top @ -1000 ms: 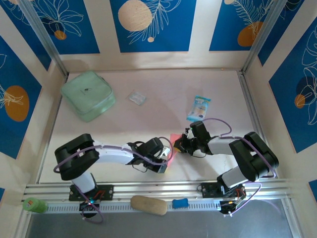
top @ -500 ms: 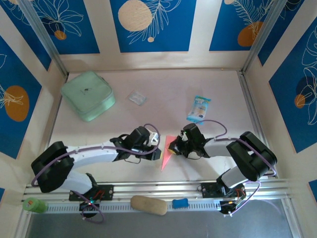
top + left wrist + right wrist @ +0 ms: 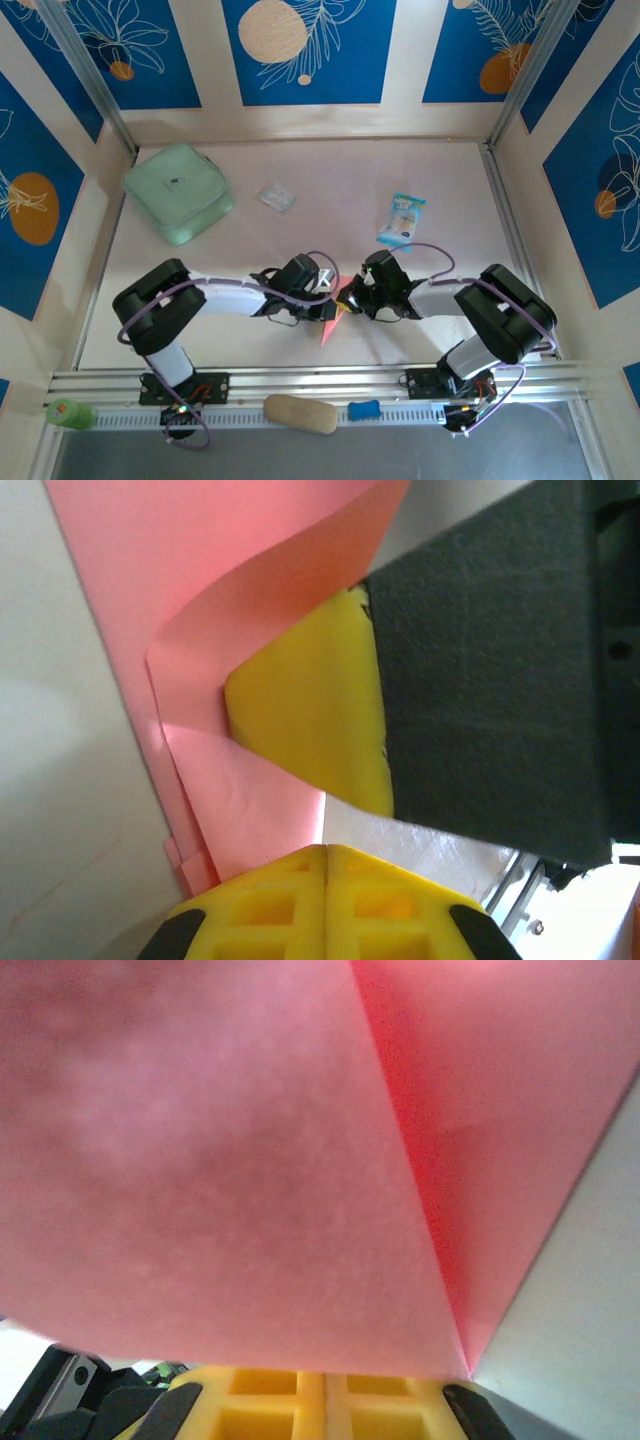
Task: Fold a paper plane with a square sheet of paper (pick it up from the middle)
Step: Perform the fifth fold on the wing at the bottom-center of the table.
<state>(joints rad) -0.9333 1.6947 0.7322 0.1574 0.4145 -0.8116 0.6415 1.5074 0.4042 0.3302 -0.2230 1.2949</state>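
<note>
**Q:** Left fingers?
**A:** My left gripper (image 3: 325,852) has its two fingers pressed together with no gap. The tip sits right at the lower edge of the pink paper (image 3: 331,322). I can't tell whether any paper is pinched between them.

**Q:** Right fingers?
**A:** My right gripper (image 3: 335,1372) is closed too, pads flush. The paper lies straight across its tip, and a crease runs up and away over it. In the left wrist view a flap curls over one of my right fingers (image 3: 305,730). Again I can't tell whether it is pinched or just touching.

**Q:** Where's the paper?
**A:** It's on the table (image 3: 300,160), close to the near edge and about midway along. My two tips meet near the middle of its length. It is folded into a narrow shape, with the point toward the near edge.

**Q:** Anything else on the table?
**A:** A green pouch (image 3: 178,192) is in the far left corner. A small clear wrapper (image 3: 277,197) lies toward the far edge, about midway along it. A blue-and-white packet (image 3: 402,218) lies farther toward the right edge. All three are well apart from the paper.
</note>
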